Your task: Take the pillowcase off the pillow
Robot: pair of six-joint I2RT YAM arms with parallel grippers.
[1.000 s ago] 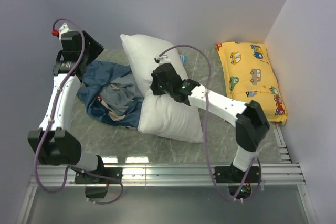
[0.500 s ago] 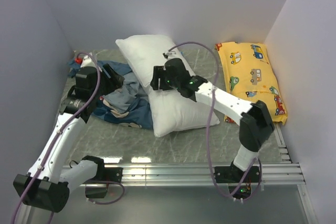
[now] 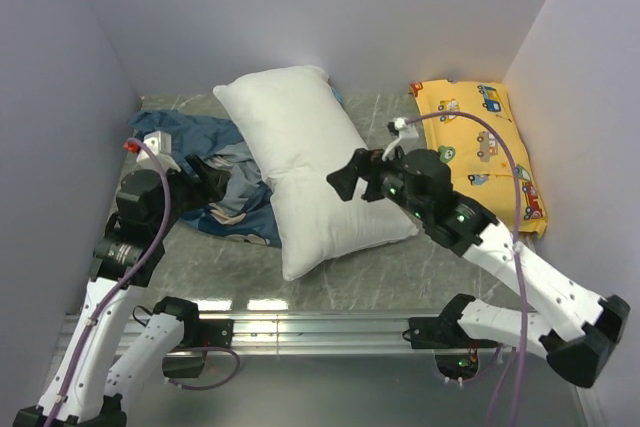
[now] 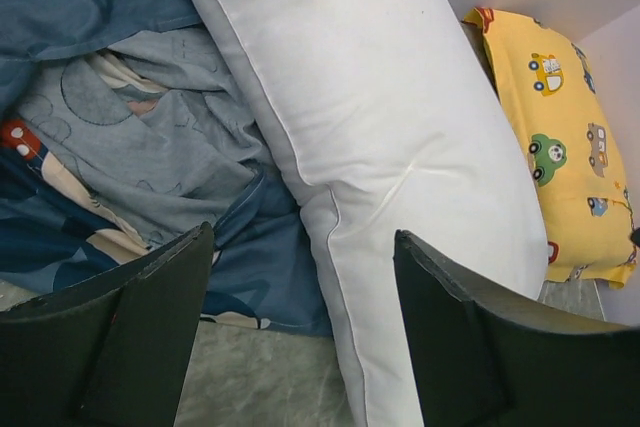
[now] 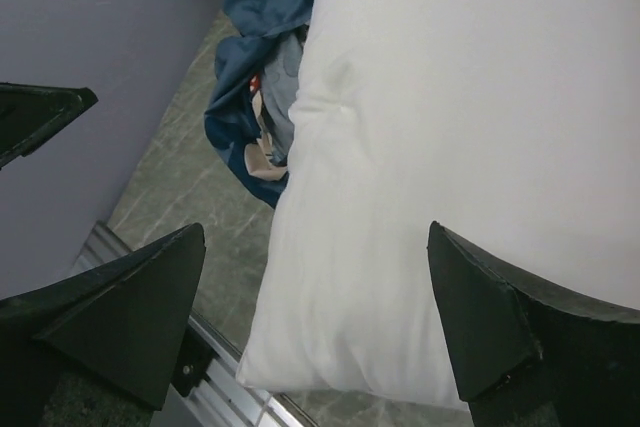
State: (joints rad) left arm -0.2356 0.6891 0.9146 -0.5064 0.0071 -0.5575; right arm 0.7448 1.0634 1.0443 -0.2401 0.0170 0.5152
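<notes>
**A:** Where is the case [image 3: 222, 190] recorded?

**B:** As a crumpled heap on the left of the table [image 3: 190, 262], pressed against the left edge of the pillow [image 3: 300, 157]. No part of it is seen wrapped round the pillow, which is laid bare and diagonally across the middle.

**A:** Grippers?

**B:** The left gripper [image 4: 302, 237] is seen with jaws wide apart and nothing between them, pointed at the line where case meets pillow. The right gripper [image 5: 315, 235] is likewise spread and empty, held over the pillow's near end. (No contact with fabric can be made out for either.)

**A:** Why held so?

**B:** Judged: the case is off, so nothing needs to be pinned or pulled. The heap lies on the left arm's side and the pillow towards the right's, which fits one side pulling and the other holding.

**A:** Materials?

**B:** Case: thin dusty-blue cloth, limp and deeply creased, with a paler inner face turned out in places and a red bow print showing. Pillow: plump, smooth and white, with a seam line along the edge and one small pucker. A yellow pillow [image 3: 480, 142] is noted by the right wall, well apart from the case.
</notes>
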